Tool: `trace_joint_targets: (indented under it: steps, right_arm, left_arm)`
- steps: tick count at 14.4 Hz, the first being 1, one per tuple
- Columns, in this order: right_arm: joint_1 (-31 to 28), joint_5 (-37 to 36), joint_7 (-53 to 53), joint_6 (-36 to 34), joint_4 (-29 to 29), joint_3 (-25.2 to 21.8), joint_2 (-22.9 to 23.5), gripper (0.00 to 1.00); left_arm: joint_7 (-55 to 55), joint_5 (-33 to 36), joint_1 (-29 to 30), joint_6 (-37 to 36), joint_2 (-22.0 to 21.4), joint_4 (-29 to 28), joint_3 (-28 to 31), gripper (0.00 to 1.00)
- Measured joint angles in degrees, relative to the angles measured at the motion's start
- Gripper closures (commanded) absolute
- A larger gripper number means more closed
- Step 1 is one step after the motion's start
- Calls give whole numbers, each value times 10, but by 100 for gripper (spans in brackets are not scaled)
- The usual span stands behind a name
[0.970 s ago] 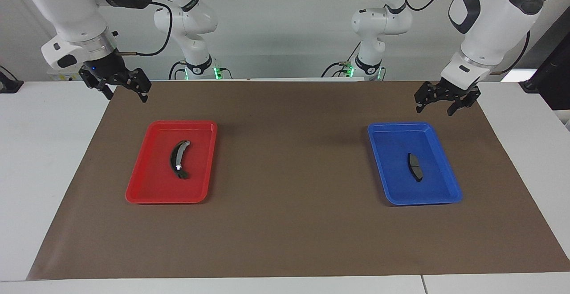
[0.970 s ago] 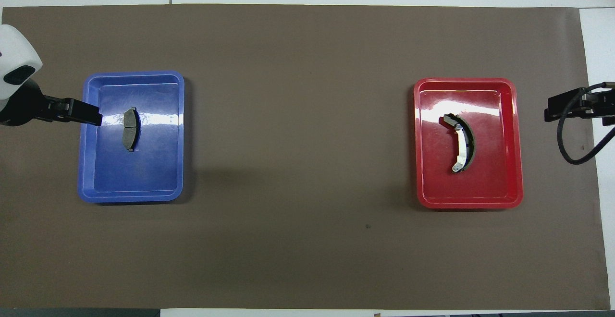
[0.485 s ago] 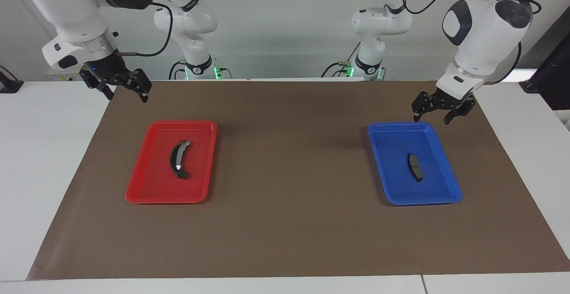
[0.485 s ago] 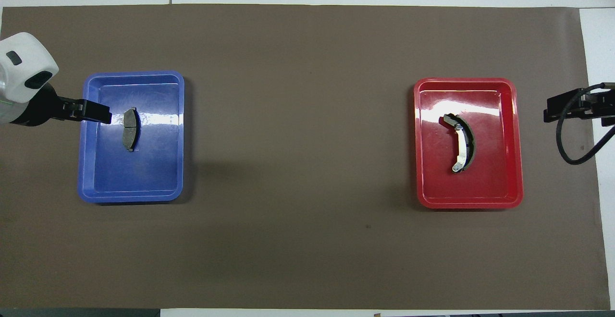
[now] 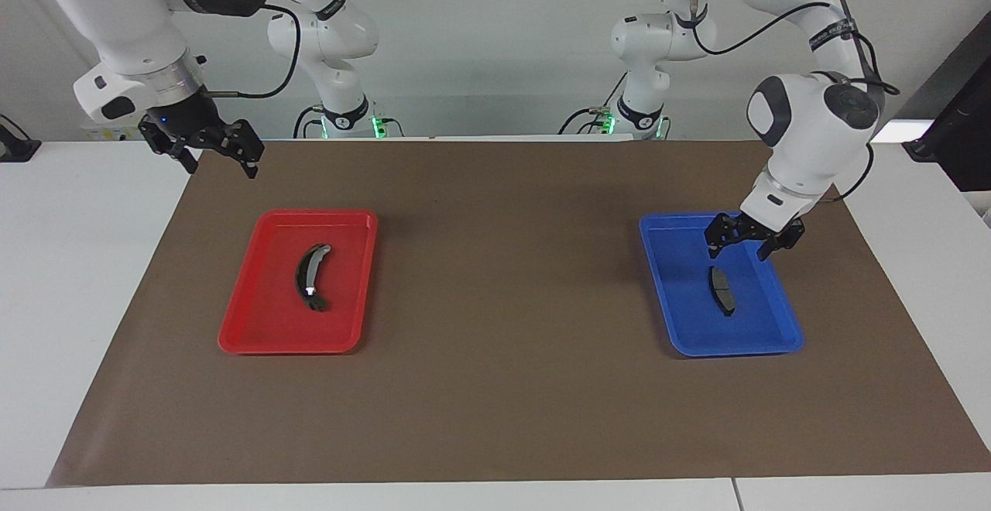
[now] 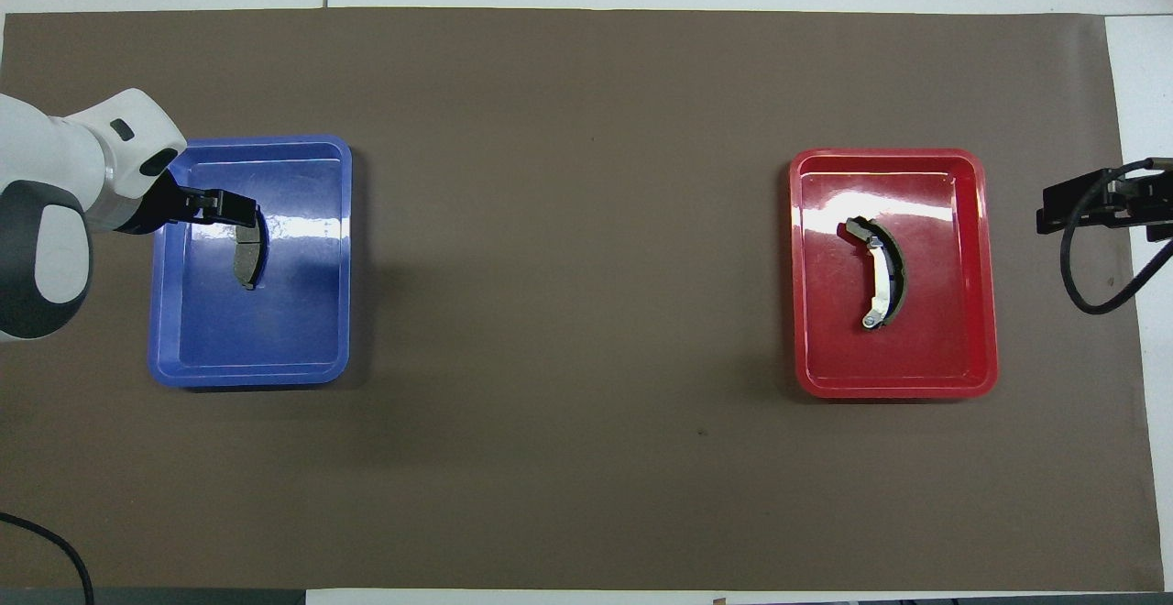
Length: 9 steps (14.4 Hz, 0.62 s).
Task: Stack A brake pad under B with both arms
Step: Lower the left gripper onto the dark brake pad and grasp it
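Now the open left gripper (image 5: 745, 241) hangs over pad A (image 5: 721, 289) in the blue tray (image 5: 778, 336), while the open right gripper (image 5: 215, 157) waits.

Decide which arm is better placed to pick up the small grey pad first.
Left. Its claw, open, hangs over the blue tray, above the grey pad. The right claw, open, waits over the table's edge beside the red tray.
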Motion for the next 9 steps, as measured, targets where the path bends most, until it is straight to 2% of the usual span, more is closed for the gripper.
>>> trace_joint_targets:
  steps: [3, 9]
  right_arm:
    - [0, 0, 0, 0, 0, 0, 0, 0]
    - [0, 0, 0, 0, -1, 0, 0, 0]
  left_arm:
    - [0, 0, 4, 66, 25, -36, 2, 3]
    - [0, 0, 16, 119, 65, -62, 2, 3]
